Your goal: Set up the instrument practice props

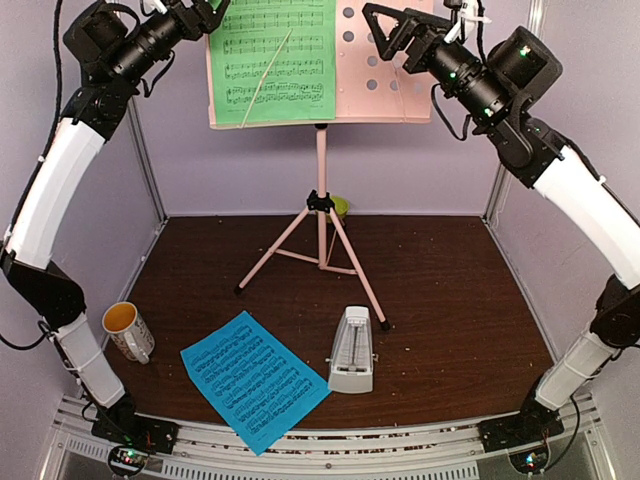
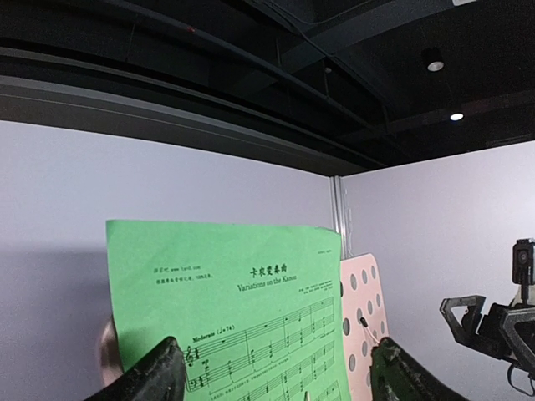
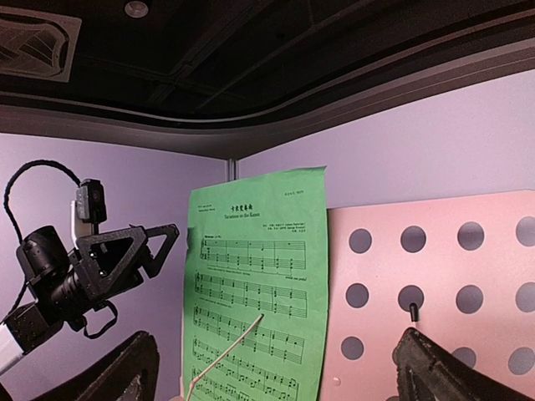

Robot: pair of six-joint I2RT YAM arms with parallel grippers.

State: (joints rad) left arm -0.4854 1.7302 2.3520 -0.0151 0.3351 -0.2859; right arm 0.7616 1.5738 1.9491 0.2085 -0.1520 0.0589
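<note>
On the raised desk of the pink music stand (image 1: 321, 160), the green sheet (image 1: 272, 60) covered the left half, leaving the perforated right half bare, and a thin pale wire (image 1: 268, 75) slanted across its staves. In the left wrist view its heading read "Variations on the Kanon" under a line of Chinese characters, with smaller print on either side too fine to make out. The left gripper (image 1: 205, 14) hovered at the sheet's upper left corner with its fingers (image 2: 163, 372) spread wide and nothing between them. The right gripper (image 1: 385, 30) hung beside the desk's right half, its jaws likewise wide apart and holding nothing. Down on the dark wooden table (image 1: 450, 300), the blue sheet (image 1: 252, 378) lay flat at an angle, one corner reaching past the near edge, its printed music too small to read. The metronome (image 1: 352, 350) stood upright just right of it, near the tripod's front right foot. A white patterned mug (image 1: 128, 330) sat near the left wall, its inside orange-yellow; whether that was liquid could not be told. A lime-green bowl (image 1: 341, 205) peeked from behind the stand's pole, its contents hidden.
</note>
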